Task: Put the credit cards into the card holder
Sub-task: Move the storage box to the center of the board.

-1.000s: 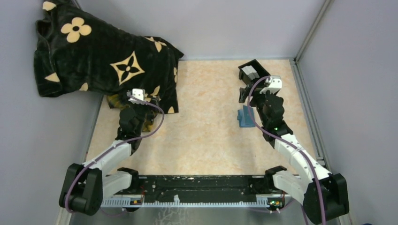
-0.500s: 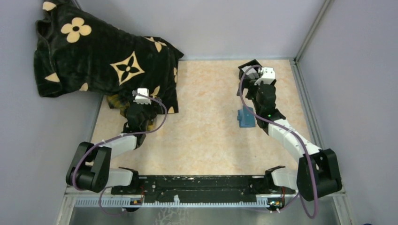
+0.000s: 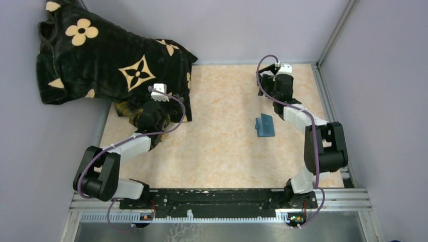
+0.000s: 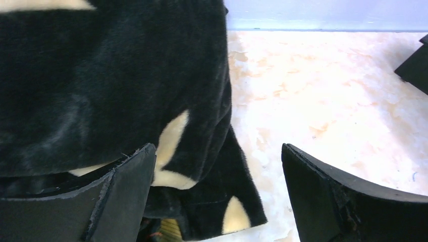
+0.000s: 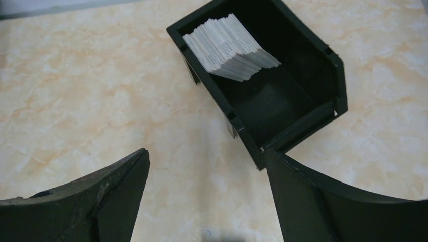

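The credit cards (image 5: pixel 229 48) are a pale stack leaning in the far end of a black open-topped box (image 5: pixel 303 126). My right gripper (image 5: pixel 206 151) hangs open just short of that box, with bare table between its fingers. From above, my right gripper (image 3: pixel 271 75) covers most of the box (image 3: pixel 264 70) at the far right. The blue card holder (image 3: pixel 264 126) lies partly open on the table, nearer than the box and clear of both arms. My left gripper (image 4: pixel 218 146) is open over the corner of a black blanket (image 4: pixel 101 75), holding nothing.
The black blanket with cream flower shapes (image 3: pixel 101 60) drapes over the far left and up the wall. Something yellowish (image 3: pixel 126 108) shows under its near edge. Grey walls close in the table (image 3: pixel 222 146) on the left, back and right.
My right arm has stretched away from the card holder to the black box. My left gripper has moved a little farther and to the right along the blanket's edge.
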Robot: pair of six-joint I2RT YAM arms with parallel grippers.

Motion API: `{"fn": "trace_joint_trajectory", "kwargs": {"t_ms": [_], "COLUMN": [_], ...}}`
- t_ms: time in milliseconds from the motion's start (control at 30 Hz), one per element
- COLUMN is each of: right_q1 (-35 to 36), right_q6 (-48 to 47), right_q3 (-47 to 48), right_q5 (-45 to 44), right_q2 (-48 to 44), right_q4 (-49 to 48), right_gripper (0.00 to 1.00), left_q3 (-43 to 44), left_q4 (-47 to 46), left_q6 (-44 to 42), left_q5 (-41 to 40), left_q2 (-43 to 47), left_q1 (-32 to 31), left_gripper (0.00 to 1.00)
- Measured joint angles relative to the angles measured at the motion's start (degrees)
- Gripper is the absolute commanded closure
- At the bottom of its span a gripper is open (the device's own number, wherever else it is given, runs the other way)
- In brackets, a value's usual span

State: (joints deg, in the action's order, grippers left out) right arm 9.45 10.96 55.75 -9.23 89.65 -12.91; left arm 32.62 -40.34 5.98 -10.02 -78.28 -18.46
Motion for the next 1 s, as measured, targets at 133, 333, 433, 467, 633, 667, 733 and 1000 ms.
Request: {"fn": "trace_joint_trajectory", "kwargs": {"t_ms": [133, 333, 433, 467, 633, 667, 733, 1000], "right_q1": [-0.07, -1.22, -2.38, -2.75, -4.50, -4.68, -4.85, -4.85], "right_q6": [-1.09, -2.27, -2.49, -2.56, -3.04, -3.10, -3.39, -3.93], "right_q3": [3.72, 7.76, 9.44, 10.08, 14.27, 15.30, 17.09, 20.76], "right_q5": [1.01, 2.12, 2.95, 3.21, 5.84, 6.40, 7.39, 10.84], "right_q2": [5.73, 10.78, 12.52, 13.05, 17.11, 18.05, 19.91, 25.24], "right_q4": [1.84, 2.36, 2.99, 3.13, 3.67, 3.91, 4.20, 6.97], "right_gripper": [0.15, 0.16, 0.18, 0.18, 0.23, 0.24, 0.27, 0.49], "left_q3": [0.85, 1.16, 1.22, 1.22, 1.53, 1.75, 2.38, 3.15], "left_q4": [0.39, 0.50, 0.46, 0.48, 0.37, 0.31, 0.24, -0.81], "left_q6": [0.26, 0.68, 1.09, 1.29, 2.38, 2.47, 2.67, 3.61], "left_q5": [-1.05, -2.51, -3.04, -3.21, -4.42, -4.66, -5.11, -6.25], "left_q2": [-0.94, -1.92, -2.36, -2.45, -3.26, -3.54, -4.20, -6.01], "left_q1": [-1.97, -4.46, -5.31, -5.51, -6.80, -7.06, -7.69, -9.01], "left_gripper": [0.00, 0.00, 0.00, 0.00, 0.00, 0.00, 0.00, 0.01]}}
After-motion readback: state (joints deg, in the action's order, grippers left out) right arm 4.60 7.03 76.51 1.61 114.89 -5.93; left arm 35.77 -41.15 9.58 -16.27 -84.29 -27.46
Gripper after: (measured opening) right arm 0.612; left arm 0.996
